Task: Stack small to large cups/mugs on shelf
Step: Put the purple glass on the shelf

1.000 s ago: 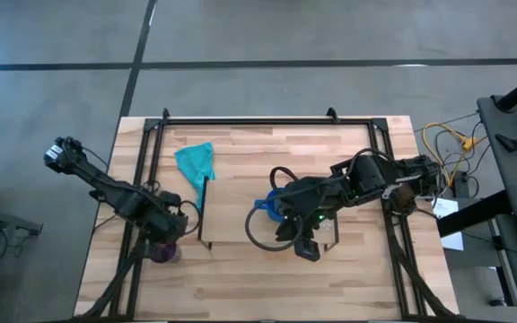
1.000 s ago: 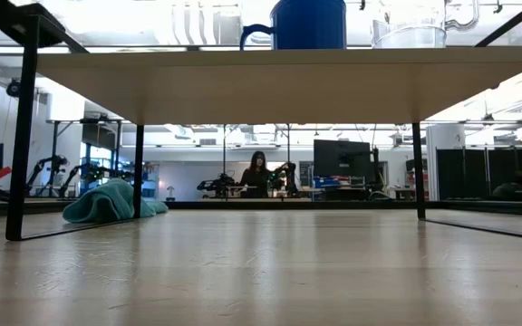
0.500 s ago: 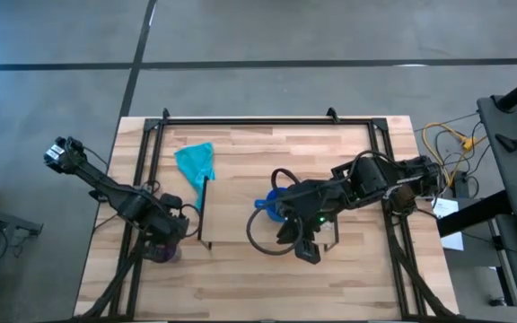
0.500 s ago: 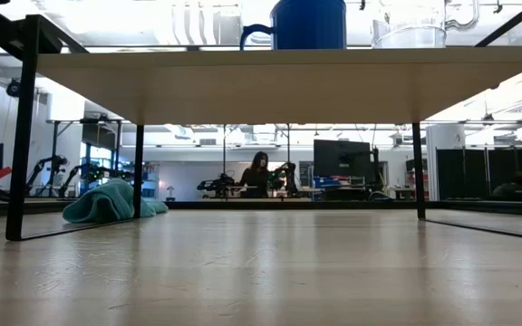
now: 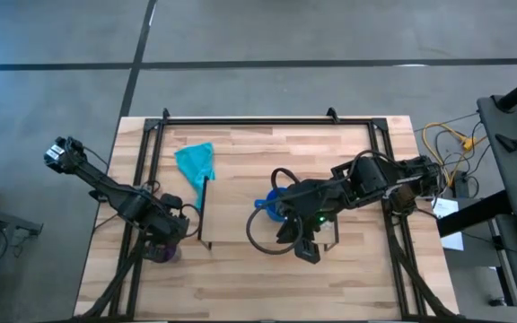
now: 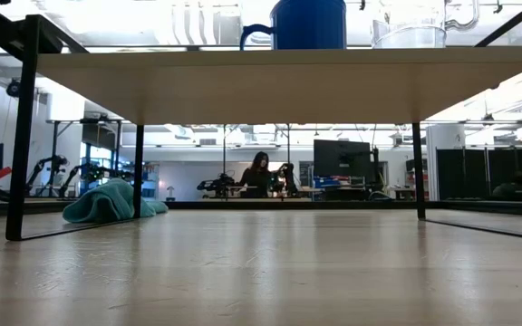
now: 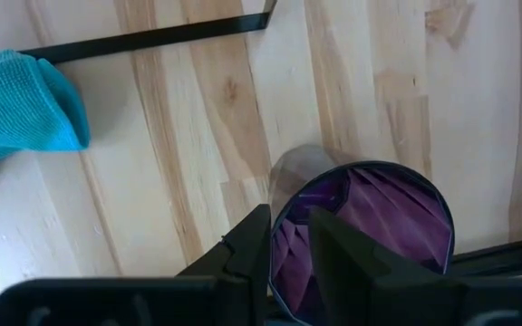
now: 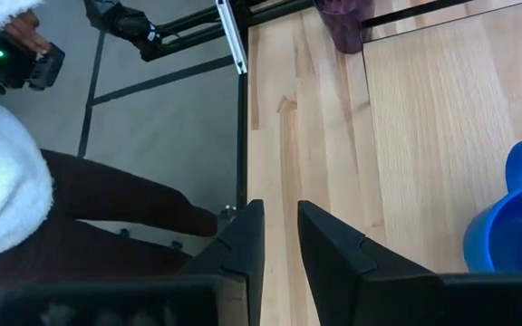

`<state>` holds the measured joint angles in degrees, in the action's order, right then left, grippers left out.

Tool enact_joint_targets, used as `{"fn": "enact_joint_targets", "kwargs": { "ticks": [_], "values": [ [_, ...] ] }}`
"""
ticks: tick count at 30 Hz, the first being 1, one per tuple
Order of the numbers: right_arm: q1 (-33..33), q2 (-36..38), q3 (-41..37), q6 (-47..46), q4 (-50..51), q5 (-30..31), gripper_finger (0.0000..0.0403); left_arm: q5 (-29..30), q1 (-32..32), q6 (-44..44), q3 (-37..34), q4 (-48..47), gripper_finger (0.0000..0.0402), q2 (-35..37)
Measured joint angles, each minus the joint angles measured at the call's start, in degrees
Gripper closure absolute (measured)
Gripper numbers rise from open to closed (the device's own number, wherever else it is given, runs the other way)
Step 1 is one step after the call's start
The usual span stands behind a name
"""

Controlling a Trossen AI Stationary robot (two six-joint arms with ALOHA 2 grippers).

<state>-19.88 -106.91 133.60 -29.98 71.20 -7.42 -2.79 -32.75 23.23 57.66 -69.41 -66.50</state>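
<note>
Purple cup (image 7: 370, 226) unmoved | left claw (image 7: 288, 244) open around its rim | right claw (image 8: 275, 237) narrow; empty

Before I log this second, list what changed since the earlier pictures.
The left hand, open around the purple cup's rim, edged slightly downward, then held. The right hand, blue mug, glass cup, shelf and teal cloth stayed put.
</note>
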Motion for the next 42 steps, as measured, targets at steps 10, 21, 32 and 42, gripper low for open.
{"fn": "enact_joint_targets", "kwargs": {
  "ticks": [10, 21, 32, 42],
  "values": [
    [-0.1, 0.0, 0.0, 0.0, 0.0, 0.0, 0.0337, 0.0, 0.0, 0.0, -3.1, 0.2, 0.0338, 0.0],
    [0.0, 0.0, 0.0, 0.0, 0.0, 0.0, 0.0337, 0.0, 0.0, 0.0, -4.8, 3.1, 0.0338, 0.0],
    [0.0, 0.0, 0.0, 0.2, 0.0, 0.0, 0.0337, -0.1, 0.0, 0.4, -7.7, 5.6, 0.0344, -0.1],
    [0.0, 0.0, 0.0, 0.5, 0.0, 0.0, 0.0337, -5.3, 0.0, 3.0, -3.2, 4.8, 0.0396, -0.1]
  ]
}}
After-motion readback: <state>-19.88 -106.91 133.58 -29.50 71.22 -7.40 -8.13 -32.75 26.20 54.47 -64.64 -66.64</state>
